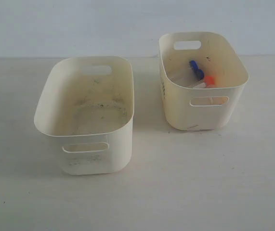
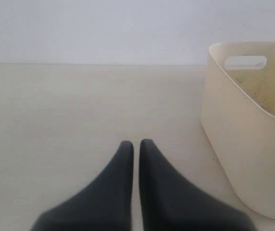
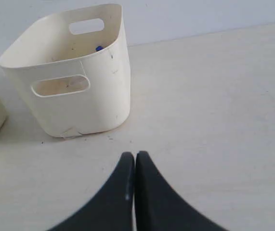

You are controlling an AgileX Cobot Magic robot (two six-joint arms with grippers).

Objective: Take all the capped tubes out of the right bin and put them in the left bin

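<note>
1. Progress: judging by how things lie, no transfer has been made. The left bin [image 1: 120, 149], standing toward the left side of the surface [image 1: 176, 197], shows only dark greenish grime on its floor and no tube.
2. The capped tubes [image 1: 201, 83] lie in the right bin [image 1: 176, 113], which sits nearer the far edge of the surface on the right. One blue cap [image 1: 195, 70] and one orange-red cap [image 1: 209, 80] show above clear bodies. The bin's near wall hides the rest of its floor, so how many tubes are there cannot be counted.
3. What is left, as a judgement: every tube has yet to be lifted out and carried across to the left bin.
4. The left claw [image 2: 136, 143] hangs over bare surface with its fingers drawn together, only a hairline slit between them. It holds nothing and touches nothing. The left bin's outer wall [image 2: 243, 154] stands off to one side of it.
5. The right claw [image 3: 135, 155] is pressed fully together and empty, over open surface short of the right bin [image 3: 103, 96]. A speck of blue cap [image 3: 98, 48] peeks over that bin's rim.
</note>
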